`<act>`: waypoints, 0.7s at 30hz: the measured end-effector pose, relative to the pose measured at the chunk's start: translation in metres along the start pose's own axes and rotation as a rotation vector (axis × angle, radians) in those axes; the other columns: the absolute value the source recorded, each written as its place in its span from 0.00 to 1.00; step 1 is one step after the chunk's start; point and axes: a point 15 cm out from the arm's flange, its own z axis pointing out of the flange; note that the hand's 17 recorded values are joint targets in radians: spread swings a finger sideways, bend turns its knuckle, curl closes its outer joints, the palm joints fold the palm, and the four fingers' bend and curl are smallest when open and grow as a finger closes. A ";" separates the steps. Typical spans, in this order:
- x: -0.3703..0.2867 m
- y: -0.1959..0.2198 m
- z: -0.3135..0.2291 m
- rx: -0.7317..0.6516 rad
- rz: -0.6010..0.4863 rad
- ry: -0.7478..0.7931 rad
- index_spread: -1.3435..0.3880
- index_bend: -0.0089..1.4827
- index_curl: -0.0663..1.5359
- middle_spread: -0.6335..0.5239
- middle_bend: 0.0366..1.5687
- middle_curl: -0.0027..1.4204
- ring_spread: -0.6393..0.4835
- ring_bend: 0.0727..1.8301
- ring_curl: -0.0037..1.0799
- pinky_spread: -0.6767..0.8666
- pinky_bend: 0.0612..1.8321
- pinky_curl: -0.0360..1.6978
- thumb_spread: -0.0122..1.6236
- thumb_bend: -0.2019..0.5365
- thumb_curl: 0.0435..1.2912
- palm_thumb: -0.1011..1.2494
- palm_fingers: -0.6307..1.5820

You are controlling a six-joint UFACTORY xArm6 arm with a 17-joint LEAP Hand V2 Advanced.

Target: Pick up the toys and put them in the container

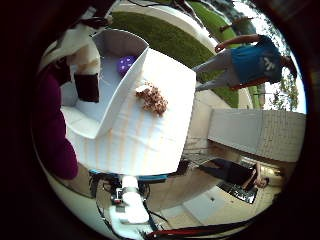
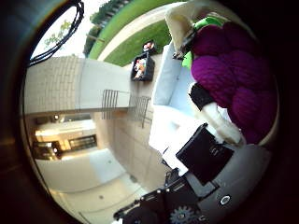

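Little-finger palm view: the hand is curling white and black fingers around a purple knitted plush toy, which is filling the view edge next to the container, close to the palm. The white container is sitting on the white-covered table; it's a rectangular box with thin, smooth walls, open top. A small purple die is lying inside the container, against the wall on the table's open side. A brown fuzzy toy is lying on the table cloth just outside that same wall, touching nothing else. The cloth is looking smooth with faint pale stripes.

Thumb-side palm view: the plush is bulging in rounded, ribbed purple lobes with a bright green part at one end, pressed close to the palm. White fingers are wrapping it; the fingertips are resting against the purple yarn above the container's white wall. The grip is closed on the plush, not spread.
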 end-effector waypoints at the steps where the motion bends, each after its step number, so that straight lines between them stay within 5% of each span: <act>1: -0.007 -0.011 0.008 0.003 -0.010 -0.001 0.21 0.50 0.65 0.33 0.81 0.79 0.47 0.85 0.77 0.52 0.89 0.45 0.67 0.25 0.55 0.79 0.60; 13: -0.034 -0.071 0.096 -0.005 -0.035 -0.004 0.21 0.48 0.78 0.37 0.82 0.74 0.51 0.84 0.72 0.53 0.85 0.48 0.70 0.23 0.53 0.71 0.58; 16: -0.030 -0.072 0.108 -0.025 -0.034 -0.002 0.25 0.43 0.76 0.40 0.71 0.66 0.56 0.77 0.65 0.57 0.80 0.47 0.71 0.24 0.50 0.70 0.55; 17: -0.030 -0.070 0.113 -0.038 -0.039 -0.002 0.28 0.35 0.74 0.41 0.61 0.63 0.58 0.76 0.65 0.58 0.80 0.48 0.72 0.23 0.49 0.69 0.42; 21: -0.026 -0.065 0.122 -0.076 -0.059 -0.003 0.36 0.26 0.66 0.48 0.37 0.49 0.69 0.61 0.54 0.64 0.70 0.43 0.72 0.24 0.46 0.67 0.22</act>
